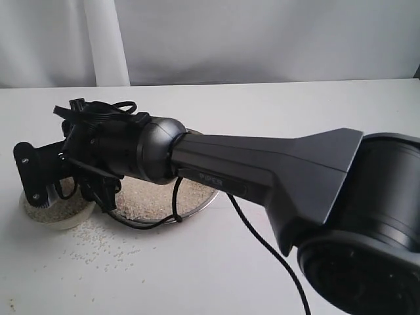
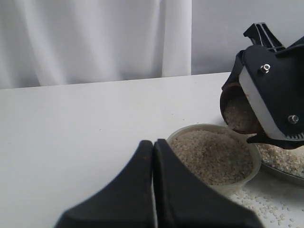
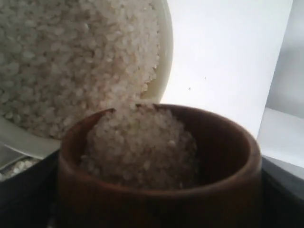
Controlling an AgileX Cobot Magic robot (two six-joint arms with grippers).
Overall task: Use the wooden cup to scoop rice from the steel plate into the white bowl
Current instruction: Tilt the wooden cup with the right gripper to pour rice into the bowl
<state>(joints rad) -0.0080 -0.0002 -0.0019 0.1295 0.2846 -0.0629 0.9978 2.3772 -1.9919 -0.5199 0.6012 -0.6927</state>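
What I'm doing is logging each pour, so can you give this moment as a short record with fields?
right end effector: shut on the wooden cup, held over the white bowl's edge
wooden cup: tipped toward the bowl, rice inside
white bowl: rice nearly to the rim
steel plate: beside the bowl, holds rice
left end effector: shut, holding nothing, apart from the bowl
spilled grains: scattered on the table by the bowl
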